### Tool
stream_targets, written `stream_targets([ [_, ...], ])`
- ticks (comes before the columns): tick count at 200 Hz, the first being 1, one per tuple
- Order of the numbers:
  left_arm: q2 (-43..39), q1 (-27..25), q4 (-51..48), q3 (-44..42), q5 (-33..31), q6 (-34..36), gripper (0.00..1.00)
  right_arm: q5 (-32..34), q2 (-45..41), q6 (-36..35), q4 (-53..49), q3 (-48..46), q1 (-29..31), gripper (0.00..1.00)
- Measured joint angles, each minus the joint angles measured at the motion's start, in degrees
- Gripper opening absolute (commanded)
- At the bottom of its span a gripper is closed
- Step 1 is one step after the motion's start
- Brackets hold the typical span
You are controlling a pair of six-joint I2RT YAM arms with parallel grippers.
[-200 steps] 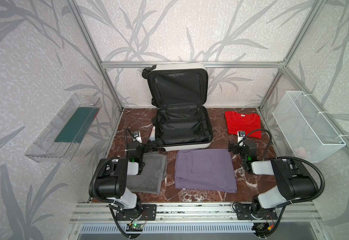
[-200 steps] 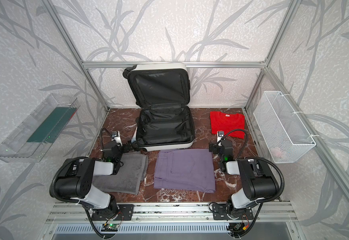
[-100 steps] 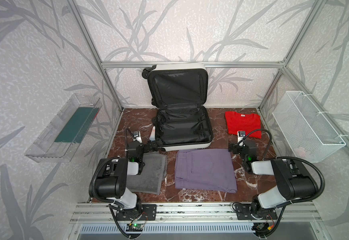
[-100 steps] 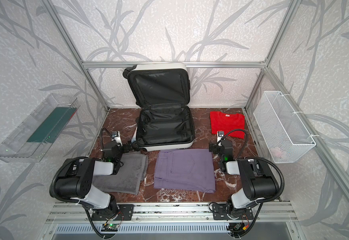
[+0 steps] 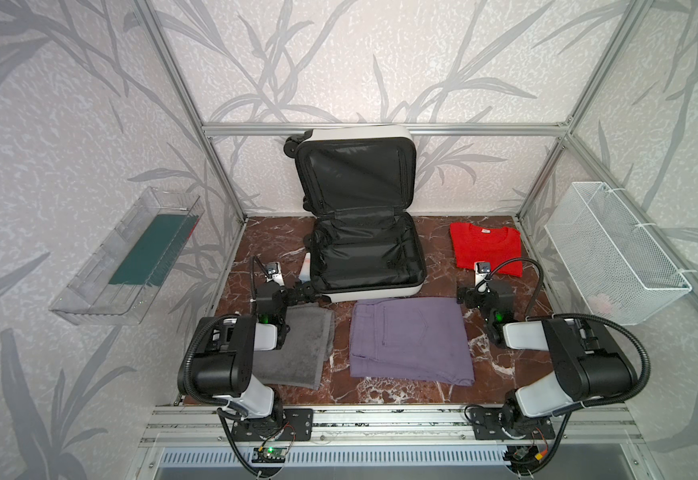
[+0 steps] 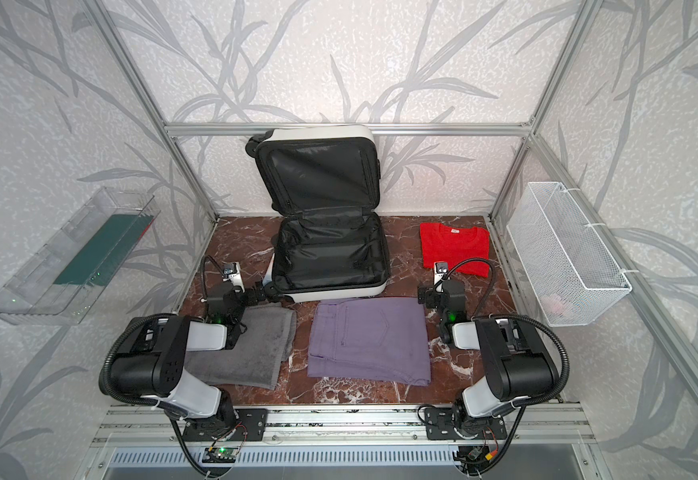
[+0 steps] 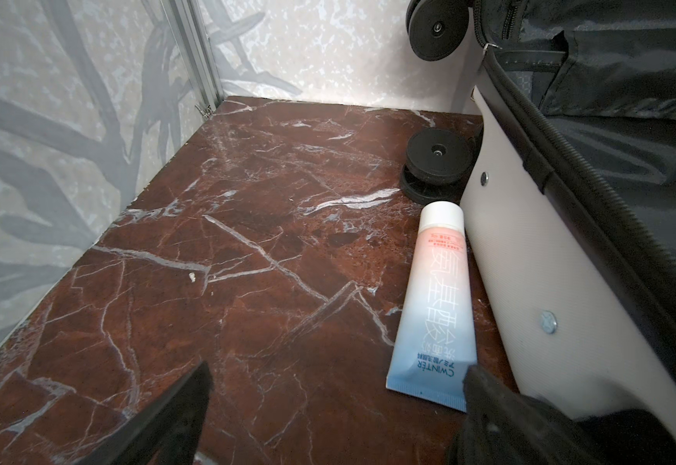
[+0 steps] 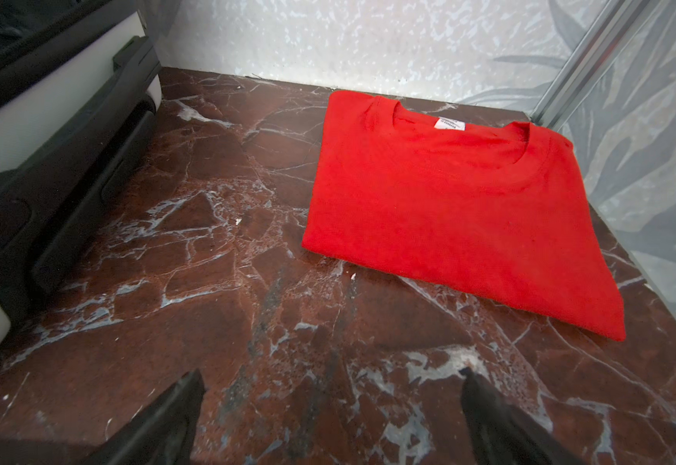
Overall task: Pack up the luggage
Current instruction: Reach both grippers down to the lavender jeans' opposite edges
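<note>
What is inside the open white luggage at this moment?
Only black lining shows inside the luggage; no clothes are packed in it. Anything under the lining fabric is covered and cannot be seen.

A robot test cell in a lab: a silver aluminium profile frame (image 5: 484, 129) holds pale wall panels printed with grey leaves (image 5: 359, 62) around a reddish-brown marble-patterned tabletop (image 5: 272, 245). Two black-and-white robot arms (image 5: 222, 357) stand bolted to a metal front rail (image 5: 380, 415) beside a bare green-lit circuit board (image 5: 270, 454).
</note>
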Motion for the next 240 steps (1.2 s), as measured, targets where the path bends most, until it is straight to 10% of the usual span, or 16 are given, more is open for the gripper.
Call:
stream_targets([
  [70,-12.9,0.0,-15.0,6.5,-5.0,-1.9,0.99,3.1,-17.4,16.9,-30.3,18.0,-0.1,0.99],
  [160,-26.5,-0.9,-55.1,27.7,1.5,-15.4,0.90,-15.3,-24.2,27.3,-52.5,20.4,0.0,0.93],
  [240,-27.6,-15.2,-74.4,31.1,10.4,-19.4,0.89,-21.7,-27.9,30.1,-59.4,19.5,0.3,0.85],
])
